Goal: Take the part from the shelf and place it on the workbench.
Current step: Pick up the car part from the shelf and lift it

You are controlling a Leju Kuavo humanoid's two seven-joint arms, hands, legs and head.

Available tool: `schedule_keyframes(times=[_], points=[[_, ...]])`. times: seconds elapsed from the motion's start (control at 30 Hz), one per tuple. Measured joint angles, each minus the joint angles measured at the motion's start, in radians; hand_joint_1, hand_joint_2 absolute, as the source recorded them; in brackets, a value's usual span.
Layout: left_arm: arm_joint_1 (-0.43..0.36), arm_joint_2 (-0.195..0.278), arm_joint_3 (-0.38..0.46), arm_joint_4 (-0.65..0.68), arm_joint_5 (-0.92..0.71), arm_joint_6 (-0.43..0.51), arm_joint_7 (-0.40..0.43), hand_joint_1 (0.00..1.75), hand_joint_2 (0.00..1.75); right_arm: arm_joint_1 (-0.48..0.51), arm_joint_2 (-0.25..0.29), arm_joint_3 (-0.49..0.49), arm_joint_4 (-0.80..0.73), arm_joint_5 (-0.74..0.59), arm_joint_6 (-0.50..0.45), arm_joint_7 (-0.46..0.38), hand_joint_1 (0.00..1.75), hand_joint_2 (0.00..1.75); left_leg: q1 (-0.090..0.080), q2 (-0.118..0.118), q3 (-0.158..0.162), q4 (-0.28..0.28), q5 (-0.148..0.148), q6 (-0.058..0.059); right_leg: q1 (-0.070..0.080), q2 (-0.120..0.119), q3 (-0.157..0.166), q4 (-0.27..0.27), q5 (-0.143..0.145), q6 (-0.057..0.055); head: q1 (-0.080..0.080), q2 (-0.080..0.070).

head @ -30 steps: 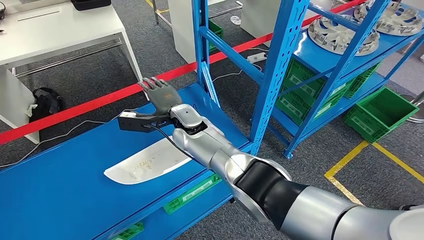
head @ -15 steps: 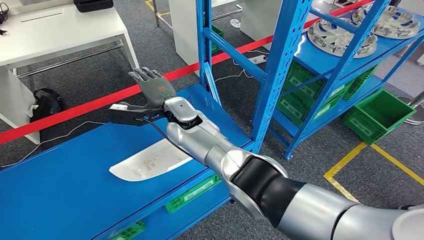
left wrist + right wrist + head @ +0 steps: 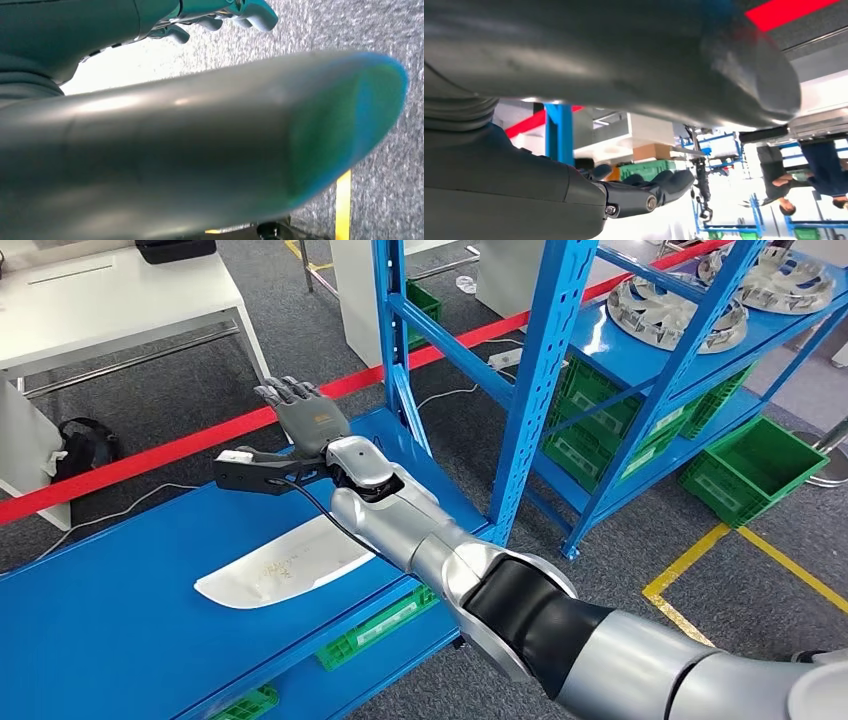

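The right hand (image 3: 308, 418) is up above the far edge of the blue workbench (image 3: 110, 610), fingers spread wide and holding nothing, palm turned away from the camera. The white part (image 3: 285, 567) lies flat on the workbench, at about seven o'clock from that hand and well apart from it, with the silver forearm (image 3: 400, 525) crossing over its near end. Look around: a blue shelf upright (image 3: 530, 380) stands at three o'clock from the hand, close to the workbench corner, and beyond it, up between two and three o'clock, silver wheel-like discs (image 3: 672, 315) sit on a blue shelf. Green crates (image 3: 760, 465) rest on the floor at four o'clock, a red tape line (image 3: 160, 452) runs across the carpet behind the workbench, and a white table (image 3: 120, 300) stands at eleven o'clock. In the left wrist view the left hand (image 3: 220, 12) shows curled fingertips over grey carpet; whether it holds anything, I cannot tell. Against half a second ago, the whole picture has slid slightly, so the camera has moved; the right hand is open just as it was, and the part lies on the workbench as before.
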Motion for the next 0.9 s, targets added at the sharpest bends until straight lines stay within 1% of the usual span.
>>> schedule_keyframes(times=[0.03,0.07,0.1,0.17,0.2,0.23,0.27,0.3,0.33,0.37,0.4,0.43,0.47,0.5,0.53,0.57,0.6,0.63,0.67,0.7,0.73,0.77,0.8,0.83,0.87,0.9], points=[[0.001,0.0,0.0,0.0,0.0,0.0,0.0,0.0,0.0,0.0,0.0,0.0,-0.001,-0.001,0.0,0.0,0.0,0.0,0.001,0.001,-0.006,0.006,-0.007,-0.003,0.0,0.0,-0.003,-0.001,0.001,-0.008,0.0,0.0],[0.001,-0.001,0.0,0.001,0.001,0.0,0.0,0.0,0.0,0.0,0.001,0.0,-0.001,-0.001,0.001,0.0,0.0,0.0,0.002,0.003,-0.018,0.031,-0.025,-0.005,0.0,-0.001,-0.003,-0.004,0.004,-0.015,0.0,0.0],[0.0,-0.001,0.0,0.001,0.001,0.0,0.0,0.0,0.0,-0.001,0.002,0.0,-0.002,-0.002,0.001,0.0,0.0,0.0,0.001,0.004,-0.04,0.076,-0.053,-0.005,0.0,-0.002,-0.003,-0.008,0.007,-0.021,0.0,0.0],[0.001,0.0,0.0,0.001,0.003,0.0,0.0,0.0,0.0,0.001,0.002,0.001,-0.002,-0.002,0.001,0.0,0.0,0.0,-0.003,0.005,-0.104,0.215,-0.116,-0.005,0.004,-0.004,-0.005,-0.013,0.011,-0.028,0.003,0.0],[0.002,0.0,0.0,0.001,0.004,0.0,0.0,0.0,0.0,0.003,0.002,0.002,-0.002,-0.002,0.001,0.0,0.0,0.0,-0.006,0.005,-0.134,0.272,-0.132,-0.004,0.006,-0.005,-0.007,-0.014,0.012,-0.03,0.006,0.0],[0.003,0.0,0.0,0.001,0.005,0.0,0.0,0.0,0.0,0.005,0.002,0.004,-0.002,-0.002,0.001,0.0,0.0,0.0,-0.008,0.005,-0.151,0.3,-0.127,-0.001,0.008,-0.005,-0.008,-0.014,0.013,-0.031,0.011,0.0],[0.004,0.001,0.0,0.001,0.006,0.0,0.0,0.0,0.0,0.006,0.003,0.006,-0.002,-0.002,0.001,0.0,0.0,0.0,-0.01,0.005,-0.151,0.289,-0.101,0.003,0.009,-0.005,-0.009,-0.014,0.014,-0.032,0.017,0.0],[0.004,0.001,0.0,0.0,0.007,0.002,0.001,0.0,0.0,0.007,0.005,0.007,-0.002,-0.002,0.001,0.001,0.0,0.0,-0.012,0.005,-0.136,0.242,-0.056,0.008,0.009,-0.005,-0.008,-0.014,0.014,-0.032,0.022,0.0],[0.006,0.001,0.0,0.0,0.007,0.004,0.001,0.0,0.0,0.009,0.008,0.008,-0.002,-0.002,0.001,0.002,0.0,0.0,-0.013,0.005,-0.115,0.178,-0.009,0.012,0.009,-0.005,-0.008,-0.014,0.014,-0.031,0.026,0.0],[0.009,0.002,0.0,0.0,0.008,0.005,0.002,0.0,0.0,0.012,0.013,0.011,-0.002,-0.002,0.0,0.006,0.0,0.0,-0.016,0.005,-0.093,0.119,0.026,0.015,0.011,-0.005,-0.008,-0.015,0.014,-0.03,0.027,0.0],[0.013,0.003,0.0,0.0,0.009,0.007,0.003,0.0,0.0,0.019,0.019,0.014,-0.002,-0.001,-0.002,0.01,0.0,0.0,-0.019,0.004,-0.075,0.075,0.046,0.017,0.012,-0.004,-0.009,-0.016,0.017,-0.026,0.029,0.0],[0.018,0.004,0.0,0.0,0.009,0.007,0.004,0.0,0.0,0.028,0.023,0.018,-0.002,0.0,-0.003,0.015,0.0,0.0,-0.022,0.004,-0.068,0.052,0.052,0.018,0.012,-0.004,-0.01,-0.019,0.024,-0.021,0.033,0.0],[0.023,0.004,0.0,0.0,0.009,0.007,0.004,0.0,0.0,0.039,0.027,0.022,-0.002,0.0,-0.005,0.02,0.0,0.0,-0.025,0.003,-0.065,0.043,0.055,0.02,0.013,-0.004,-0.012,-0.024,0.034,-0.015,0.038,0.0],[0.026,0.004,0.0,0.0,0.009,0.007,0.004,0.0,0.0,0.048,0.029,0.025,-0.002,0.001,-0.006,0.023,0.0,0.0,-0.025,0.003,-0.068,0.036,0.061,0.022,0.013,-0.004,-0.014,-0.031,0.043,-0.008,0.043,0.0],[0.028,0.004,0.0,0.0,0.009,0.006,0.005,0.0,0.0,0.054,0.03,0.027,-0.002,0.001,-0.007,0.025,0.0,0.0,-0.022,0.002,-0.07,0.025,0.065,0.024,0.013,-0.004,-0.02,-0.034,0.044,-0.004,0.046,0.0],[0.03,0.004,0.0,0.0,0.009,0.006,0.004,0.0,0.0,0.057,0.03,0.028,-0.002,0.001,-0.008,0.025,0.0,0.0,-0.019,0.002,-0.067,0.011,0.065,0.03,0.014,-0.004,-0.03,-0.024,0.029,0.0,0.05,0.0],[0.031,0.004,0.0,0.0,0.009,0.006,0.004,0.0,0.0,0.059,0.03,0.029,-0.002,0.001,-0.008,0.025,0.0,0.0,-0.017,0.002,-0.063,-0.002,0.063,0.034,0.014,-0.004,-0.045,0.007,0.0,0.003,0.056,0.0],[0.033,0.004,0.0,0.0,0.009,0.005,0.004,0.0,0.0,0.064,0.03,0.032,-0.001,0.001,-0.009,0.025,0.0,0.0,-0.017,0.001,-0.059,-0.013,0.058,0.039,0.013,-0.004,-0.065,0.062,-0.041,0.005,0.062,0.0],[0.036,0.005,0.0,0.0,0.009,0.005,0.004,0.0,0.0,0.07,0.03,0.035,0.0,0.001,-0.008,0.025,0.0,0.0,-0.019,0.001,-0.057,-0.013,0.055,0.044,0.014,-0.004,-0.086,0.132,-0.081,0.005,0.069,0.0],[0.04,0.005,0.0,0.0,0.009,0.006,0.005,0.0,0.0,0.079,0.03,0.039,0.001,0.001,-0.004,0.025,0.0,0.0,-0.023,0.001,-0.056,-0.008,0.054,0.046,0.016,-0.004,-0.103,0.198,-0.108,0.005,0.071,0.0],[0.043,0.005,0.0,0.0,0.009,0.006,0.007,0.0,0.0,0.087,0.03,0.042,0.002,0.001,0.0,0.026,0.0,0.0,-0.027,0.0,-0.056,-0.002,0.051,0.049,0.019,-0.004,-0.111,0.241,-0.115,0.003,0.072,0.0],[0.044,0.004,0.0,0.0,0.008,0.007,0.009,0.0,0.0,0.09,0.03,0.045,0.003,0.001,0.006,0.026,0.0,0.0,-0.031,-0.001,-0.056,0.005,0.047,0.053,0.023,-0.003,-0.107,0.247,-0.1,-0.002,0.072,0.0],[0.044,0.002,0.0,0.0,0.008,0.007,0.012,0.0,0.0,0.09,0.03,0.047,0.004,0.001,0.013,0.027,0.0,0.0,-0.037,-0.002,-0.057,0.013,0.043,0.056,0.029,-0.003,-0.089,0.215,-0.066,-0.01,0.072,0.0],[0.042,-0.001,0.0,0.0,0.007,0.007,0.015,0.0,0.0,0.084,0.031,0.05,0.004,0.0,0.02,0.027,0.0,0.0,-0.042,-0.003,-0.058,0.02,0.038,0.059,0.035,-0.002,-0.063,0.158,-0.03,-0.022,0.072,0.0],[0.038,-0.005,0.0,0.0,0.006,0.007,0.018,0.0,0.0,0.077,0.032,0.054,0.004,-0.001,0.027,0.026,0.0,0.0,-0.047,-0.003,-0.062,0.026,0.034,0.061,0.04,-0.001,-0.035,0.103,-0.006,-0.036,0.07,0.0],[0.035,-0.01,0.0,0.001,0.003,0.008,0.021,0.0,0.0,0.069,0.032,0.059,0.003,-0.004,0.034,0.025,0.0,0.0,-0.049,-0.004,-0.065,0.03,0.032,0.061,0.045,-0.002,-0.012,0.058,0.006,-0.046,0.068,0.0]])
